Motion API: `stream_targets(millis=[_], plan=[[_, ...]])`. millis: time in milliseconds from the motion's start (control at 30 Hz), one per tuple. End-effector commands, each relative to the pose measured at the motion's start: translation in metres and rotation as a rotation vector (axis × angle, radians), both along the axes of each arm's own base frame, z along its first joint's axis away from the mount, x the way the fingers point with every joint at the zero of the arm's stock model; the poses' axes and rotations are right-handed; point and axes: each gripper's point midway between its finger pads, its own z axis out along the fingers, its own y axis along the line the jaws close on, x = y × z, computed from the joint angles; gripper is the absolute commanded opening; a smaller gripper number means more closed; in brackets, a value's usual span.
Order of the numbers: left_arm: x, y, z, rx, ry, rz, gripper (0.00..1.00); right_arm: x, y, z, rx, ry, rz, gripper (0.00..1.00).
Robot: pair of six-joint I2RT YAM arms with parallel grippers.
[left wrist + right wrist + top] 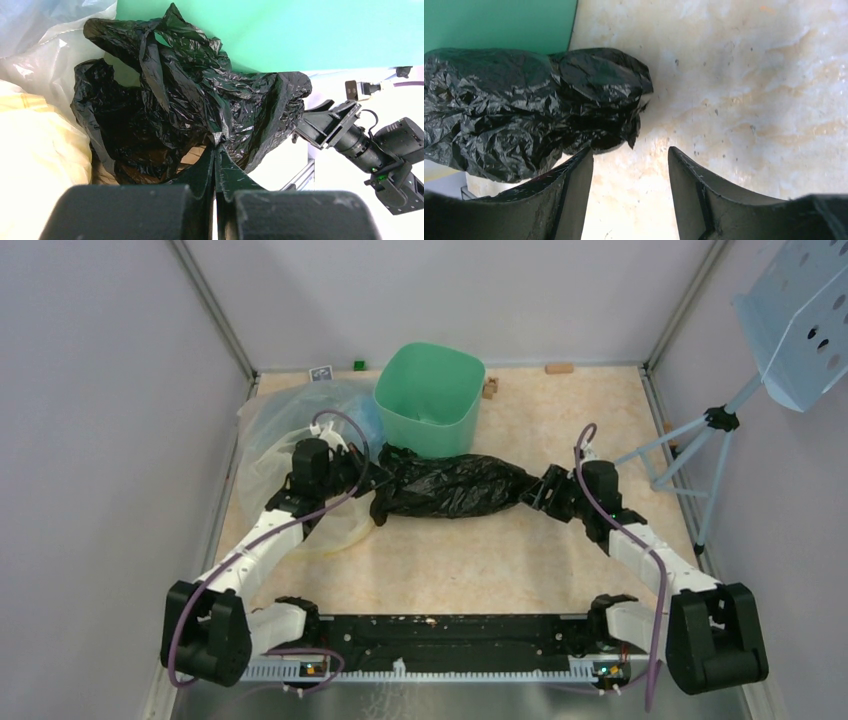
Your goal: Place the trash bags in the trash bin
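Black trash bag hangs crumpled and stretched sideways over the mottled beige table, just in front of the mint-green trash bin. None of it is inside the bin. The bin stands upright at the back centre with its mouth open.

At the far left a large clear bag with pale blue and yellow contents is slumped against the wall, and the left arm reaches across it. The left gripper is at the trash bag's left end. In the left wrist view its fingers are pressed together with no gap, and a fold of the glossy plastic is pinched at their tips. The bunched film rises from there, with the bin's green wall right behind it.

The bag's middle sags between the two arms — its back edge is close to the bin, though I cannot tell whether they touch.

At the right end the right gripper is low by the table with its jaws apart. In the right wrist view the space between the fingers shows only bare tabletop. The bag's rounded end lies just ahead of the left finger — nothing is held.

Farther right a tripod carries a pale blue perforated panel.
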Motion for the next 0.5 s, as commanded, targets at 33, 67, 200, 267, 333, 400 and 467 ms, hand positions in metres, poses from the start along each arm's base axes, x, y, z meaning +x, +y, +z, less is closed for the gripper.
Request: stream_targets(millis=[33, 67, 200, 267, 333, 400, 467], plan=[[0.013, -0.005, 0.022, -0.023, -0.082, -0.048, 0.0, 0.031, 0.01, 0.016, 0.033, -0.117, 0.042, 0.55], [0.013, -0.005, 0.022, -0.024, -0.082, -0.051, 0.0, 0.033, 0.015, 0.017, 0.046, -0.122, 0.069, 0.54], [0.015, -0.002, 0.024, -0.021, -0.085, -0.049, 0.0, 0.043, 0.024, 0.014, 0.069, -0.116, 0.113, 0.52], [0.016, 0.0, 0.026, -0.018, -0.091, -0.043, 0.0, 0.046, 0.025, 0.013, 0.073, -0.115, 0.113, 0.42], [0.019, 0.005, 0.028, -0.012, -0.093, -0.034, 0.0, 0.049, 0.026, 0.016, 0.077, -0.115, 0.111, 0.22], [0.022, 0.012, 0.031, -0.005, -0.096, -0.019, 0.0, 0.05, 0.021, 0.016, 0.054, -0.103, 0.082, 0.01], [0.027, 0.022, 0.038, 0.004, -0.116, 0.006, 0.0, 0.049, 0.007, 0.01, -0.003, -0.056, 0.022, 0.0]])
